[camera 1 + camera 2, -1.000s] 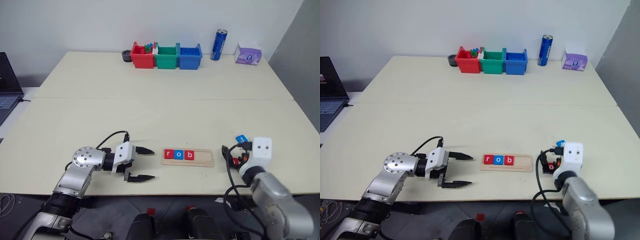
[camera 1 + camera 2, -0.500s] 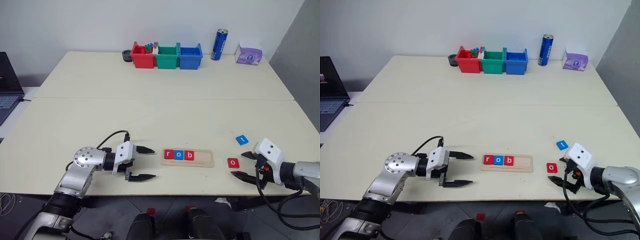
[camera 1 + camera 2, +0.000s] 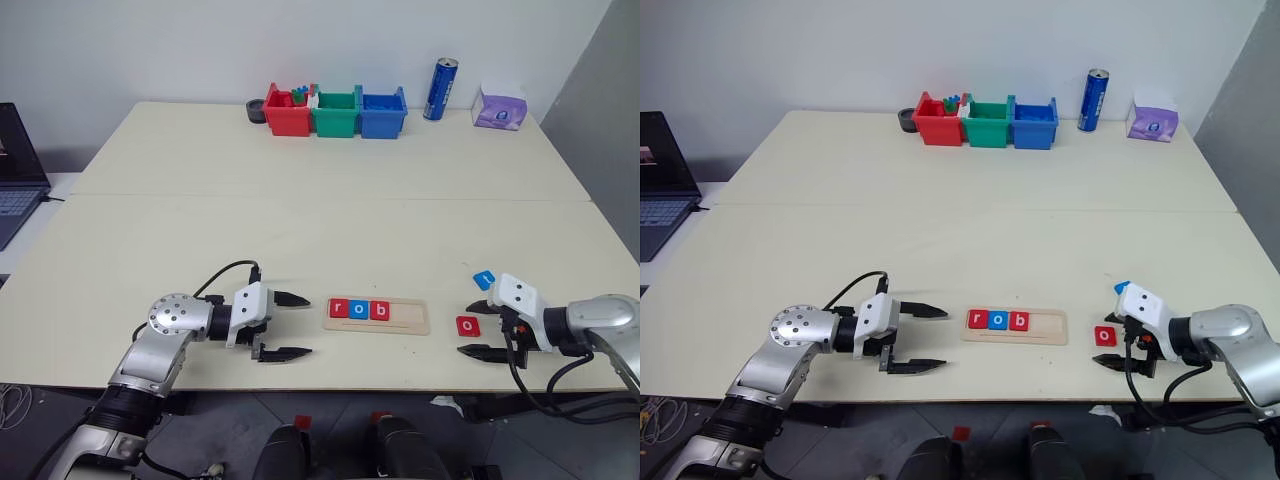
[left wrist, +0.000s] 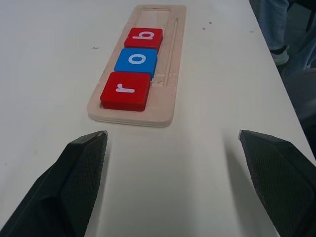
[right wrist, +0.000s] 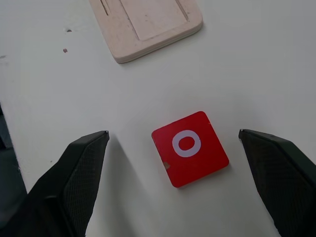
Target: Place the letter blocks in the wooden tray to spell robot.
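Pale wood marked your target: the wooden tray (image 3: 378, 315) lay flat near the front edge of the table (image 3: 320, 220), between your two arms, with three letter blocks seated in its left part, a red r (image 4: 125, 90), a blue o (image 4: 136, 59) and a red b (image 4: 144, 37), touching edge to edge, and the right part of the tray bare. Your left gripper (image 3: 284, 325) hung just left of the tray's end, pointing toward it, its two black fingers spread wide and holding nothing; through the left wrist view you saw the tray's near end in the gap between the fingertips (image 4: 86, 148), apart from both. Your right gripper (image 5: 173, 136) sat right of the tray, angled down at the tabletop, fingers also spread wide and empty, and you had the red o block (image 5: 189, 147) lying flat on the table between them, touching neither finger. A blue block (image 3: 484, 278) lay on the table just beyond that gripper's white housing, its letter too small for you to read. Along the far edge you had red (image 3: 285, 112), green (image 3: 334, 113) and blue (image 3: 381, 114) bins in a row, a blue can (image 3: 439, 89) and a purple tissue pack (image 3: 497, 108), all well apart from the tray.
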